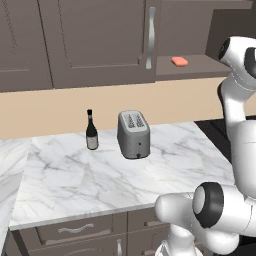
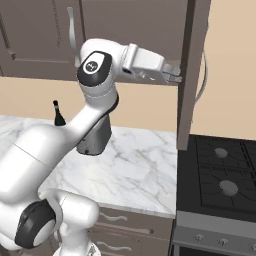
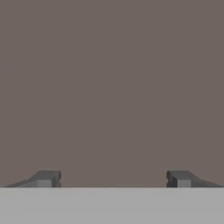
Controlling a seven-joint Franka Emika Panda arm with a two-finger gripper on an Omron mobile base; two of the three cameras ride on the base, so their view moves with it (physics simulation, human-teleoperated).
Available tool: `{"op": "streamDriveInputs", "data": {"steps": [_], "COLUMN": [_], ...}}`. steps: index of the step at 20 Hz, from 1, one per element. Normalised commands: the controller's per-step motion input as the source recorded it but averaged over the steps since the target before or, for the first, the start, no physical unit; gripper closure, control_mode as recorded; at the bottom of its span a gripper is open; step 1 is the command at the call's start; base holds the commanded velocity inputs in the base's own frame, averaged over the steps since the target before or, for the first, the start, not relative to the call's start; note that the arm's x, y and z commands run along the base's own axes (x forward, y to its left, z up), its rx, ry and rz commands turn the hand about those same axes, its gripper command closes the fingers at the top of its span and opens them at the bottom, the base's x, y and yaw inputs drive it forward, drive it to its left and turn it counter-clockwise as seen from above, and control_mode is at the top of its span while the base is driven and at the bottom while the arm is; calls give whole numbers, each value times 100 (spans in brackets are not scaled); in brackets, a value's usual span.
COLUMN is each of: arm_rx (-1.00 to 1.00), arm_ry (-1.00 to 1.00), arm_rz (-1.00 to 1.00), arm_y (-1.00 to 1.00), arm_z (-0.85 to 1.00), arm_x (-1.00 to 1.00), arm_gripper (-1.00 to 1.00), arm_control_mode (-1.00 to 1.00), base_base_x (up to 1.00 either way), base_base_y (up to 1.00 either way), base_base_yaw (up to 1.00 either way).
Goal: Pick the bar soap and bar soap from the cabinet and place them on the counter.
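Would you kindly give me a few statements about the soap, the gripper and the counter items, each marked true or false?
1. A pink bar soap lies on the open cabinet shelf. True.
2. The gripper is clamped on a soap. False: its jaws stand wide apart with nothing between them.
3. A toaster stands on the marble counter beside a dark bottle. True.
4. The bottle lies on its side. False: it stands upright.
5. A soap already rests on the counter. False: none is seen there.
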Motion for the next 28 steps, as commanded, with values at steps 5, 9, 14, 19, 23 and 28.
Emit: {"op": "streamDriveInputs", "data": {"steps": [5, 9, 14, 19, 23, 28], "arm_rx": [0, 0, 0, 0, 0, 1], "arm_ry": [-11, -10, -6, -6, -5, -1], "arm_rz": [3, 4, 7, 14, 27, 34], "arm_y": [13, 39, 54, 53, 45, 44], "arm_z": [-6, 0, 0, 1, 2, 0], "arm_x": [0, 0, 0, -3, -1, 0], "arm_gripper": [-100, -100, -100, -100, -100, -100], "arm_control_mode": [-100, -100, -100, -100, -100, -100], "base_base_x": [0, 0, 0, 0, 0, 0], "base_base_y": [0, 0, 0, 0, 0, 0], "base_base_yaw": [0, 0, 0, 0, 0, 0]}}
